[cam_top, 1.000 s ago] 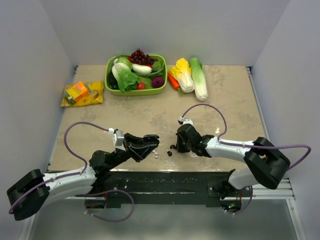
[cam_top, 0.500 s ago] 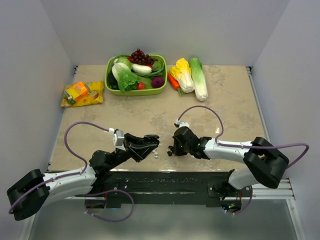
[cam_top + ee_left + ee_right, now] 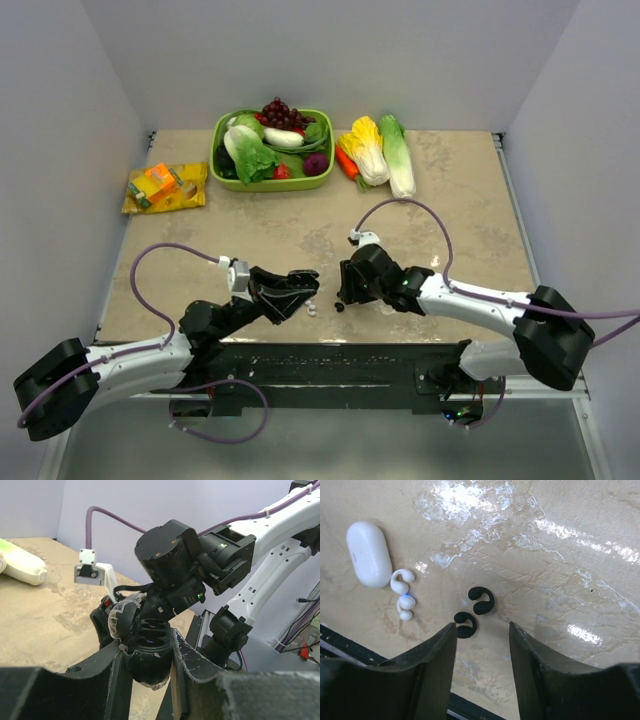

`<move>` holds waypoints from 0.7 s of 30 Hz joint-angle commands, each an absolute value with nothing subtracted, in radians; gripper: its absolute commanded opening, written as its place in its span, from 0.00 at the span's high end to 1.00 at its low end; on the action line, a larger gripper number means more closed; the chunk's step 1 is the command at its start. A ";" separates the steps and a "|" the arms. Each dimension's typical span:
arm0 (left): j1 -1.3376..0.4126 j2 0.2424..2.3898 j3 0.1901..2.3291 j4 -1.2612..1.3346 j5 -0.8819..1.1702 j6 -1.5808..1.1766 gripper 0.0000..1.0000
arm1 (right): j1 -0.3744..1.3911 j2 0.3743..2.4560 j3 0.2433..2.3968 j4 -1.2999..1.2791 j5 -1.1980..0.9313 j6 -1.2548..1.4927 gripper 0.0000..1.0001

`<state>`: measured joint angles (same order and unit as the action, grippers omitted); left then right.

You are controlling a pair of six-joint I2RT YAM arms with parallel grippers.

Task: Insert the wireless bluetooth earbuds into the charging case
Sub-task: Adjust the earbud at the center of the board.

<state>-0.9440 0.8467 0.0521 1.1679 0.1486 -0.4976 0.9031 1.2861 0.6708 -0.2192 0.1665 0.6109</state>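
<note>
My left gripper (image 3: 148, 654) is shut on the black charging case (image 3: 151, 632). The case is held tilted above the table, with its lid (image 3: 121, 621) swung open and its dark cavities showing. Two black earbuds (image 3: 481, 600) (image 3: 465, 624) lie side by side on the table. My right gripper (image 3: 482, 626) hangs open just above them; the nearer bud sits by its left fingertip and neither finger holds anything. Two white earbuds (image 3: 402, 580) (image 3: 405, 605) lie to the left beside a closed white case (image 3: 368, 553). In the top view both grippers (image 3: 296, 290) (image 3: 344, 295) meet near the table's front edge.
A green basket (image 3: 225, 170) of vegetables stands at the back. Cabbages and a carrot (image 3: 380, 150) lie to its right, and snack packets (image 3: 165, 187) at the far left. The table's front edge (image 3: 350, 647) runs close under the earbuds. My right wrist (image 3: 170, 555) looms right behind the held case.
My right gripper has shifted slightly left and opened its jaws over the black earbuds. The left arm and the black case have not moved.
</note>
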 commanded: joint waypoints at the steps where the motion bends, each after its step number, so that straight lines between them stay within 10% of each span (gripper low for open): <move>1: -0.948 0.836 -0.074 1.206 0.144 -0.503 1.00 | 0.893 1.353 0.709 -0.187 0.190 0.534 0.46; 21: -0.948 0.825 -0.083 1.187 0.132 -0.495 1.00 | 0.830 1.450 0.680 -0.058 0.150 0.508 0.43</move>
